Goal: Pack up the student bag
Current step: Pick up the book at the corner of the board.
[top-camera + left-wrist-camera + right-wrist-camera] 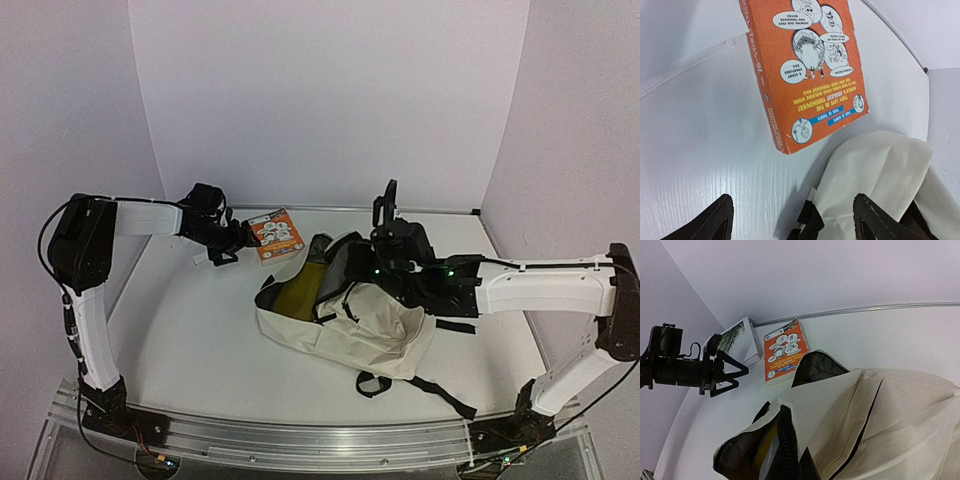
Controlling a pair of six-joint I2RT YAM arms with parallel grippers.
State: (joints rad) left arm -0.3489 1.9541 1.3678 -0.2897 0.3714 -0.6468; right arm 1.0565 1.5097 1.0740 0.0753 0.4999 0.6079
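Observation:
The student bag [350, 330] lies in the middle of the table, cream with black straps, its top open toward the back left. Something yellow [295, 297] shows inside the opening. My right gripper [372, 262] is shut on the bag's opening edge by the black zipper [786, 445] and holds the flap up; one dark fingertip [808, 466] shows against the fabric. My left gripper [232, 243] is open and empty, hovering just left of an orange book [277, 236]. In the left wrist view its fingers [710, 222] straddle bare table and the bag's cream corner [880, 170], with the book [805, 65] ahead.
A white box with a palm-leaf picture [737, 340] lies at the back left beside the orange book [784, 350], below the left gripper [732, 372]. The bag's black straps [440, 392] trail toward the front right. Walls close the back and sides.

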